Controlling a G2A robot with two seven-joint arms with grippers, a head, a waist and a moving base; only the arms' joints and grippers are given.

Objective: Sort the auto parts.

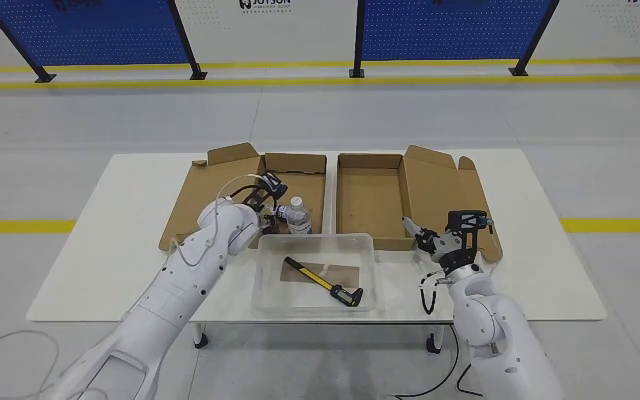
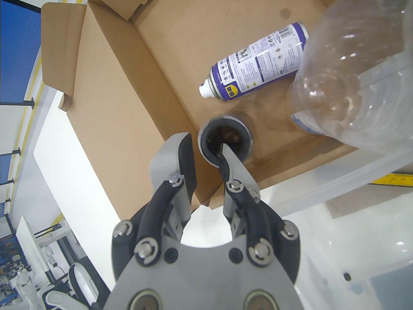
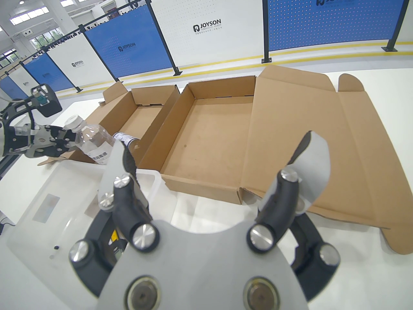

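Flat corrugated left box and right box lie on the table; a clear plastic bin at its near edge holds a caliper. Left box's near corner: ribbed clear bottle, cylindrical spray can, black ring. Left gripper spread astride the ring wall; right gripper gapes.

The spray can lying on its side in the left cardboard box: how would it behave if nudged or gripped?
The spray can is a smooth cylinder lying on its side, so a nudge would probably roll it until the left box wall or the clear bottle stops it. Its glossy skin looks slippery; it is likely stiff under a grip.
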